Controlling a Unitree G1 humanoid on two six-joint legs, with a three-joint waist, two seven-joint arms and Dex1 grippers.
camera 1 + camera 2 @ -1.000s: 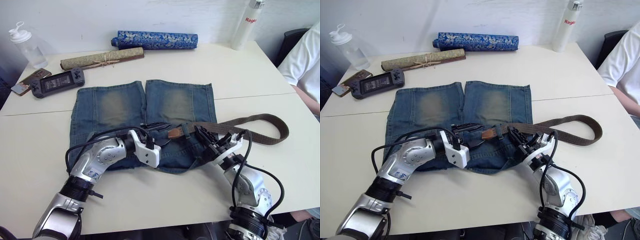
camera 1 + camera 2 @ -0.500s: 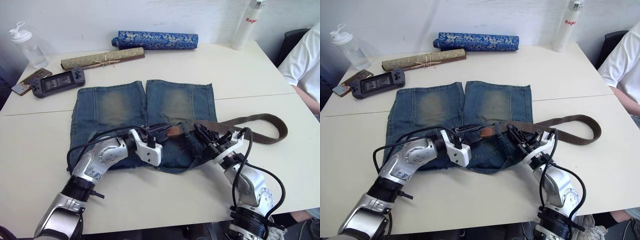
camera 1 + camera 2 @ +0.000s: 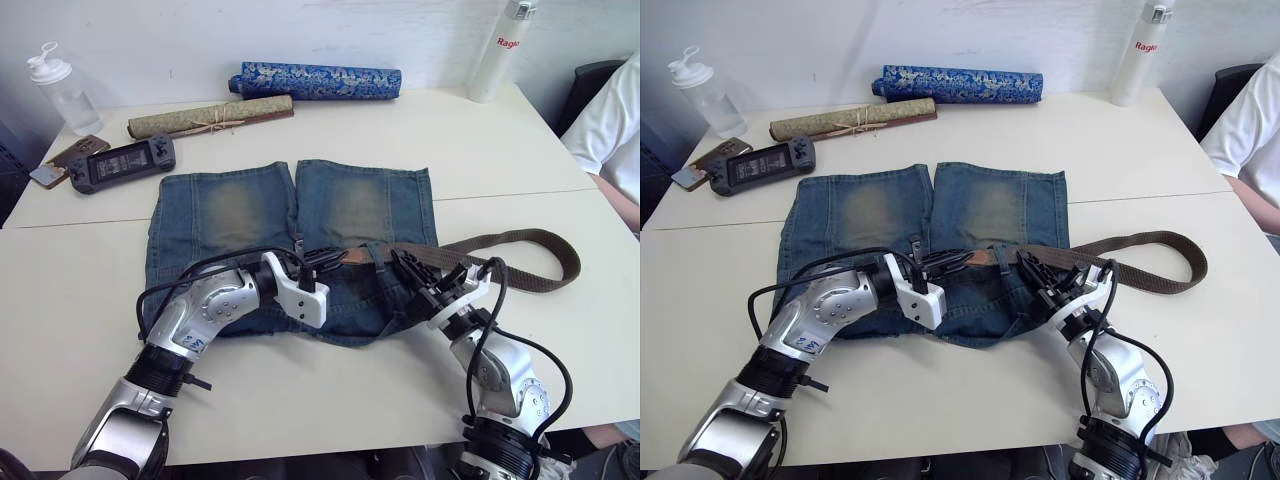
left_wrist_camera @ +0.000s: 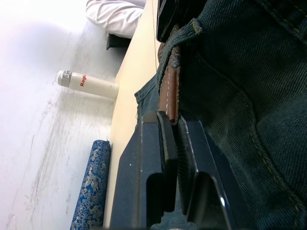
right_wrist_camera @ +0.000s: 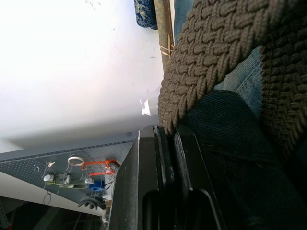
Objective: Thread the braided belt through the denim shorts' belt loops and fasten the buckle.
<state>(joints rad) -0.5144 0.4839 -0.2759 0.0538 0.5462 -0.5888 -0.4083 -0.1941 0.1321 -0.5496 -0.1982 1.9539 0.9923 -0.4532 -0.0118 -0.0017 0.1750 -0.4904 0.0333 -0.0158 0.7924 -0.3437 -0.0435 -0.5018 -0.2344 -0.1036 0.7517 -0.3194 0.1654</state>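
The braided belt (image 3: 520, 243) is lying across the waistband of the denim shorts (image 3: 290, 225), its long end looping out over the white table (image 3: 500, 130) toward my right. I am pinching its tan leather tip (image 4: 169, 94) with my left gripper (image 3: 322, 262), fingers pressed together on it at the middle of the waistband. My right gripper (image 3: 1032, 272) is clamping the woven strap just beside it, fingers closed on the braid. Behind the shorts are lying a tan rolled mat (image 3: 210, 115), a blue patterned roll (image 3: 320, 80) and a white bottle (image 3: 497, 50).
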